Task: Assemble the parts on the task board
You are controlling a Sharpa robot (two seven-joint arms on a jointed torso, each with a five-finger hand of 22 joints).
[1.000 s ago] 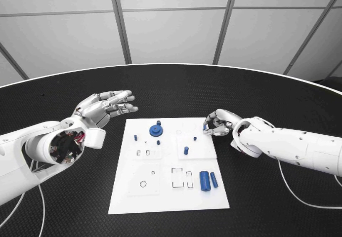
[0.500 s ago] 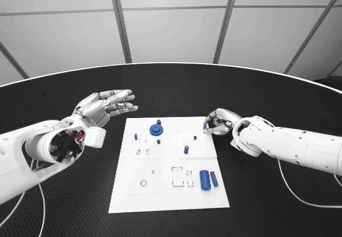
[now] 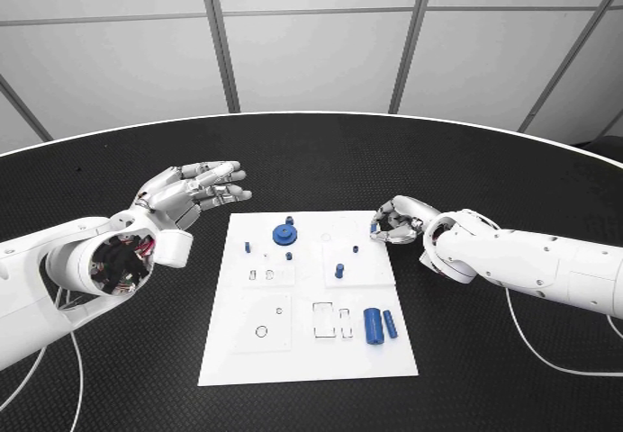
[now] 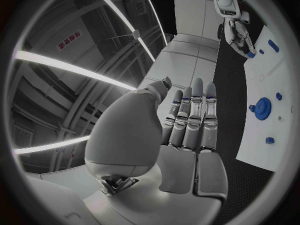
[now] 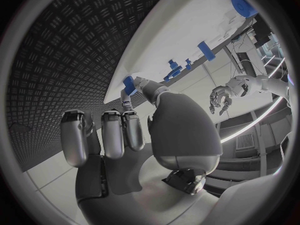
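White task board (image 3: 306,360), blue parts (image 3: 378,325)

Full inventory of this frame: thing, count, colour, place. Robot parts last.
Round black textured table: one, black, under everything.
White flat task board: one, white, middle of the table.
Blue round gear-like disc: one, blue, far part of the board, left of centre.
Blue cylinders lying side by side: two, blue, near right part of the board.
Small blue upright pegs: several, blue, standing across the far half of the board.
Small blue part: one, blue, pinched in the right hand's fingertips at the board's far right edge.
Left hand: silver, fingers spread, empty, beyond the board's far left corner.
Right hand: silver, holds the small part.
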